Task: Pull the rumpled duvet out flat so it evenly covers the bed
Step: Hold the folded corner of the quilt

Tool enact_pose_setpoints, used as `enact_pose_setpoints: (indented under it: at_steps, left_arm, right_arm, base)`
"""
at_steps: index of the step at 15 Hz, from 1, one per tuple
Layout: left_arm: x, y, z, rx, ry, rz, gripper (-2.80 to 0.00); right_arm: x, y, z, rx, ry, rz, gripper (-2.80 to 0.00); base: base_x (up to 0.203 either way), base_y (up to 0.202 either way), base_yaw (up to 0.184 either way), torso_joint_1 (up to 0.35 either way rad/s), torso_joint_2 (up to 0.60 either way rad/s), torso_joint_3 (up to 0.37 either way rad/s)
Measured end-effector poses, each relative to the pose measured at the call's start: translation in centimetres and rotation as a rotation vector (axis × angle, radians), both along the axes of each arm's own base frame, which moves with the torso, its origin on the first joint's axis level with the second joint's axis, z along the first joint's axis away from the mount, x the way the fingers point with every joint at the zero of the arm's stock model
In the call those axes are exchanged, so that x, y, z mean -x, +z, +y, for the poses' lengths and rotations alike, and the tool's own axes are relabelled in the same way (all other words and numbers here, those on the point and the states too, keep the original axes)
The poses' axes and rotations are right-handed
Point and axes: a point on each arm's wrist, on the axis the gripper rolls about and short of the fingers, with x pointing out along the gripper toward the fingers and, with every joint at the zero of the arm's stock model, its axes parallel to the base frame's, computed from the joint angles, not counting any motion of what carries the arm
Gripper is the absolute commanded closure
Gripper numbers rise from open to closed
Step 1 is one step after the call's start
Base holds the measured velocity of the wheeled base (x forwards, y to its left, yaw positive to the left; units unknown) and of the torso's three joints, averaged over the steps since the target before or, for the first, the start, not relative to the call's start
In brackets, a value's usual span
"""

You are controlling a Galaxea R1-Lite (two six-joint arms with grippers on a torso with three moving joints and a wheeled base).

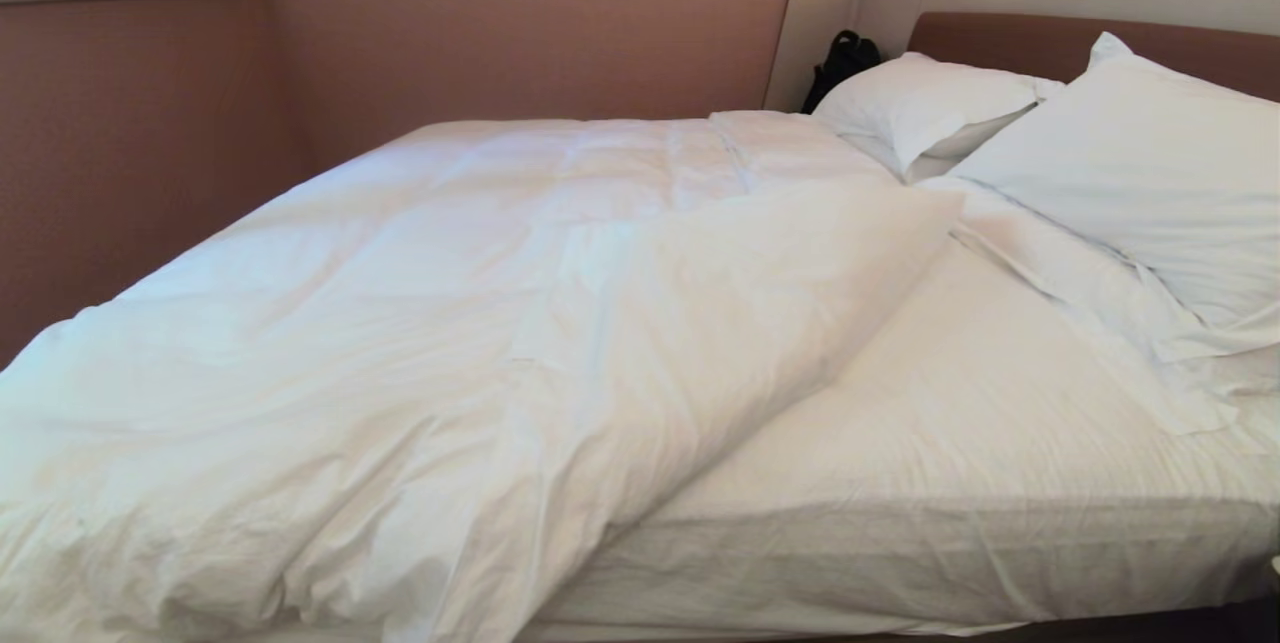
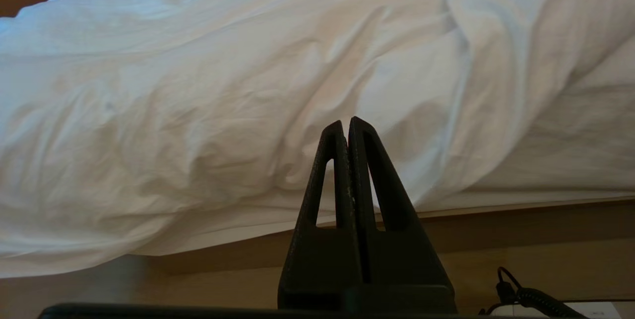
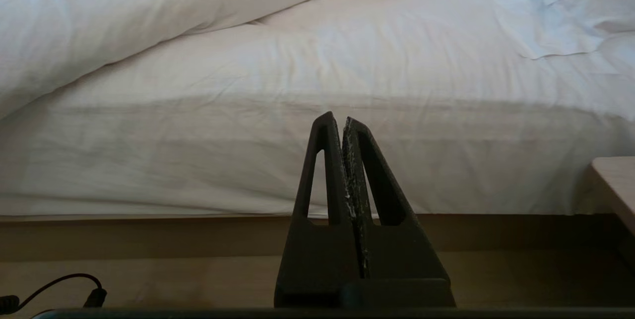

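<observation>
The puffy white duvet [image 1: 450,323] lies bunched over the left part of the bed [image 1: 950,523], its near right corner folded back, so the fitted sheet is bare on the right. The duvet [image 2: 223,110] hangs over the bed's near edge. My left gripper [image 2: 346,123] is shut and empty, held low in front of that hanging fold, short of it. My right gripper [image 3: 336,119] is shut and empty too, facing the bare mattress side [image 3: 317,160]. Neither arm shows in the head view.
Two white pillows [image 1: 1130,173] lean at the brown headboard [image 1: 1000,38], with a black bag [image 1: 840,63] beside them. A pink wall [image 1: 150,143] runs along the bed's far left side. A light wooden table edge [image 3: 615,180] stands at the right. Black cables [image 3: 54,289] lie on the floor.
</observation>
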Motion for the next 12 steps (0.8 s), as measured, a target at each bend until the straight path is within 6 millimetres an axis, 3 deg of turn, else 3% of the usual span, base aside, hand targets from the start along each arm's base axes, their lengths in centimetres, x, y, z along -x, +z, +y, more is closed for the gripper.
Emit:
enact_pose_setpoints:
  at_steps: [3,12]
  left_arm:
    - [0.01,0.04,-0.01,0.001,-0.003,-0.002,0.00]
    - [0.00,0.00,0.00,0.009,-0.001,0.000,0.00]
  right_arm:
    - [0.00,-0.01,0.00,0.000,0.000,0.001,0.00]
    - [0.00,0.01,0.00,0.000,0.001,-0.001,0.00]
  base:
    - [0.000,-0.124,-0.003,0.002,0.00,0.000]
    - [0.000,0.000,0.000,0.000,0.00,0.000]
